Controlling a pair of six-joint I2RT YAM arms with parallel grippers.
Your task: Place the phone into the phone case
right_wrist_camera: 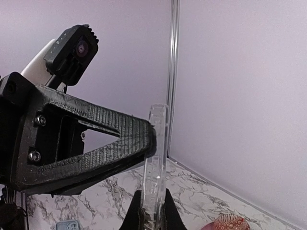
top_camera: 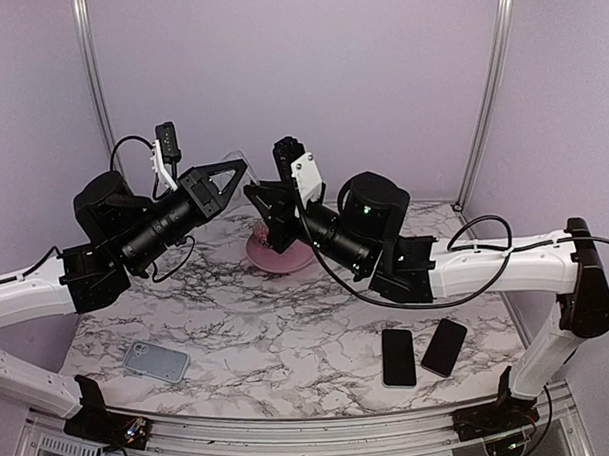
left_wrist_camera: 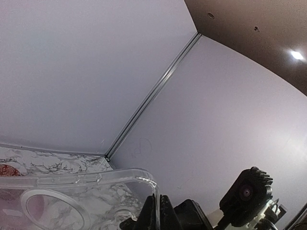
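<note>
Two phones lie nearest me on the table's right front. One is the phone, screen up and untouched, its long axis running from me toward the back wall. The other is an all-dark phone, just beside it and slanted. A grey-blue slab sits at the left front. Farther in, above the middle of the table, my left pincer and right pincer are both clamped on the phone case, holding it in the air on its edge. The left grips one end, and the long axis runs sideways from that grip. The right pinches the lower rim, which my right wrist camera sees as a thin upright strip. I cannot tell which way the open side faces. I judge this a handover. Thin clear plastic flexes, so I should squeeze lightly, avoid twisting one grip against the other, and loosen one only once the other holds firmly. Below and beyond the case sits a pink dish.
</note>
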